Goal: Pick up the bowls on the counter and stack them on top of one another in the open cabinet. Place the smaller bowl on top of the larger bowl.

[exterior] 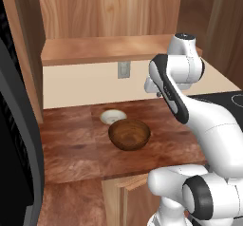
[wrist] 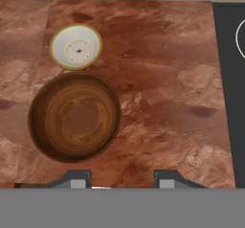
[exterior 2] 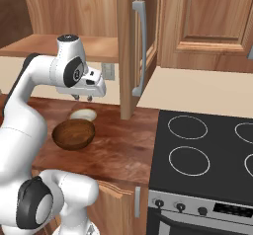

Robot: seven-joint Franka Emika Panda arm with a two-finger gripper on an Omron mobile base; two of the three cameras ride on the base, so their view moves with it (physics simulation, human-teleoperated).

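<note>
The larger bowl (exterior: 129, 134) (exterior 2: 73, 134) (wrist: 74, 118), dark brown wood, sits upright on the reddish counter (exterior: 71, 144) (wrist: 162, 78). Just behind it, almost touching, rests the smaller bowl (exterior: 113, 117) (exterior 2: 83, 114) (wrist: 76, 46), cream-white and shallow. My gripper (exterior 2: 83, 98) (wrist: 122, 180) hangs well above the counter, pointing down, a little to the right of both bowls. Its fingers stand apart with nothing between them. Above is the open cabinet, and its light shelf board (exterior: 95, 49) (exterior 2: 39, 44) is bare.
The cabinet's open door (exterior 2: 129, 51) juts out edge-on to the right of my hand, with a grey handle. A black stovetop (exterior 2: 207, 150) (wrist: 229, 78) borders the counter on the right. A wall socket (exterior: 124, 70) sits under the shelf. A dark appliance (exterior: 14, 125) flanks the left.
</note>
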